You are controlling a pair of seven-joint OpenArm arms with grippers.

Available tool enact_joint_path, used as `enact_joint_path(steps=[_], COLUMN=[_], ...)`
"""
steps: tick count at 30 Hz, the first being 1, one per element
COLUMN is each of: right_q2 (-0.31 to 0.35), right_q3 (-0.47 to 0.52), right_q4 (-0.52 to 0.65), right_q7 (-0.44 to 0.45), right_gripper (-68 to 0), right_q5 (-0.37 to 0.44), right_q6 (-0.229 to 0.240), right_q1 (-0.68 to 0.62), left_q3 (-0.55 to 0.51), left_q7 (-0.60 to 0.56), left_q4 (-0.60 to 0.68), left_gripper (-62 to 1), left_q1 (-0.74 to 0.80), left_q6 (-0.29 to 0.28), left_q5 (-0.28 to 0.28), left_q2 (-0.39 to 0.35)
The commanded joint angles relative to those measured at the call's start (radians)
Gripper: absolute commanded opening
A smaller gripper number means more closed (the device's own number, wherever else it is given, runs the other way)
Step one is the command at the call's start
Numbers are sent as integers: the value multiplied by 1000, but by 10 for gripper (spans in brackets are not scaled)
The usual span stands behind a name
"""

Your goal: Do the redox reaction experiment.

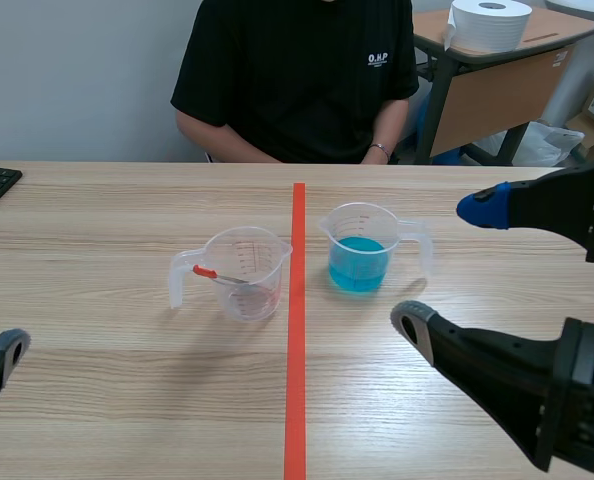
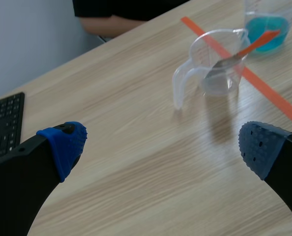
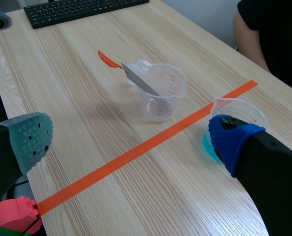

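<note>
Raised well above the table's near left, the left gripper [image 2: 163,145] is spread wide and holds nothing. The clear cup [image 1: 245,272] lies ahead of it, well apart, with its handle turned toward that arm. An orange-handled tool [image 1: 205,271], probably a small blade, leans in the cup with its grip end out to the left. Past the tape line [image 1: 297,380], the blue-liquid cup [image 1: 359,250] has its handle toward the right gripper [image 1: 447,265], which is also spread and empty, and near it. Judgement: the right arm is nearer for a pour.

Bright even light; soft faint shadows
</note>
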Motion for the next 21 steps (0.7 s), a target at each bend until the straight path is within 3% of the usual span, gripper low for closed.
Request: enact_joint_path(steps=[1,6,14,21], right_q2=[8,7,7,4], right_q3=[14,26,26,26], right_q4=[30,50,50,50], right_q7=[15,14,-17,-20], right_gripper=[4,4,4,4], right_q5=[18,17,9,-13], right_q6=[-23,-68,-74,-74], right_q1=[-10,-43,-48,-48], left_q3=[5,13,104,166], left_q7=[-11,-9,-15,-8], left_q4=[7,7,7,7], left_gripper=[14,14,14,14], left_q1=[-6,-49,-80,-121], left_q6=[-24,-86,-87,-64], left_q5=[-5,-4,-8,-64], left_q2=[17,26,-79,-159])
